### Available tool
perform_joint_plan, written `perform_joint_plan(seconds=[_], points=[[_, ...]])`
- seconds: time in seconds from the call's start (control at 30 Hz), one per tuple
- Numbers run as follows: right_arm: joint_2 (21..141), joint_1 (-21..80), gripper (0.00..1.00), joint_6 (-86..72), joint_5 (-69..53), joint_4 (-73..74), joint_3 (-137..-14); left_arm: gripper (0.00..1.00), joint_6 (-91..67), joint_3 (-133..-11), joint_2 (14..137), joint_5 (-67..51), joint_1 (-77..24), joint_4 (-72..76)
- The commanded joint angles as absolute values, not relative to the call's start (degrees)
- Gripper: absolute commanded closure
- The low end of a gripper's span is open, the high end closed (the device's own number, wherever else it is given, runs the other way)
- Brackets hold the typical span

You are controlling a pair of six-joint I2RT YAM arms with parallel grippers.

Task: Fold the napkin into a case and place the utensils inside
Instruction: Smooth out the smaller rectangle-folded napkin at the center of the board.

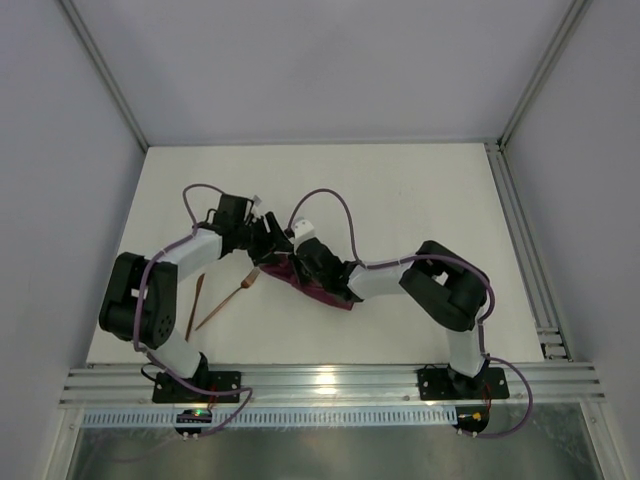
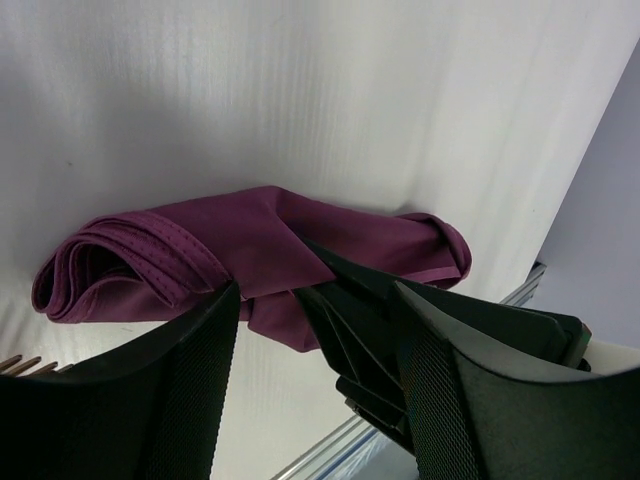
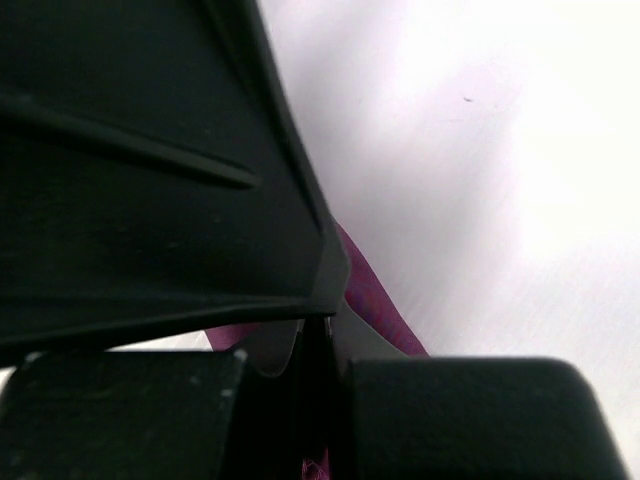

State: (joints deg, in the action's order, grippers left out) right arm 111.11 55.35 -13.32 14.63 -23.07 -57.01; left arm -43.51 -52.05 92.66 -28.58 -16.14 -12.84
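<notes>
Centre of the overhead view, on the tabletop (image 1: 400,200): napkin (image 1: 318,285), a folded bundle. Judged soft, light and prone to unfold, so best taken at the hemmed edge. Right fingers (image 3: 470,420) pinch one fold; left fingers (image 2: 190,400) are spread just beside it, empty.

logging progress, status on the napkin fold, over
Left gripper open at napkin end. Right gripper shut on napkin, folded narrow. Utensils on table, outside. Nothing blocking.

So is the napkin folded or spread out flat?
Folded. The napkin lies as a narrow, layered bundle, its stitched hems stacked at one end.
</notes>
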Motion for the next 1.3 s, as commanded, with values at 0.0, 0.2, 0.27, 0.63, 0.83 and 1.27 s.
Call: perform_joint_plan(seconds=[0.0,0.2,0.27,0.63,0.83,1.27], points=[[112.8,54.1,0.97,-14.9,15.9,-22.4,-60.4,0.37,-43.2,-54.9,90.3,-28.6,-14.5,-13.3],[114.2,53.1,0.97,-17.4,15.5,-23.6,-61.3,0.35,-44.2,-56.6,88.9,-27.7,-12.9,-14.0],[114.4,53.1,0.97,-18.6,16.4,-23.2,-61.8,0.35,-45.7,-56.4,91.0,-28.8,-12.7,-13.1],[115.7,53.0,0.97,-20.1,18.8,-20.7,-64.2,0.28,-50.9,-55.2,95.2,-25.1,-14.4,-5.5],[116.1,53.2,0.97,-20.3,18.2,-20.5,-65.0,0.30,-50.0,-54.9,99.9,-23.7,-16.5,-4.7],[114.3,54.8,0.97,-15.2,16.9,-22.0,-62.9,0.86,-46.0,-57.7,103.6,-22.9,-16.3,-4.6]])
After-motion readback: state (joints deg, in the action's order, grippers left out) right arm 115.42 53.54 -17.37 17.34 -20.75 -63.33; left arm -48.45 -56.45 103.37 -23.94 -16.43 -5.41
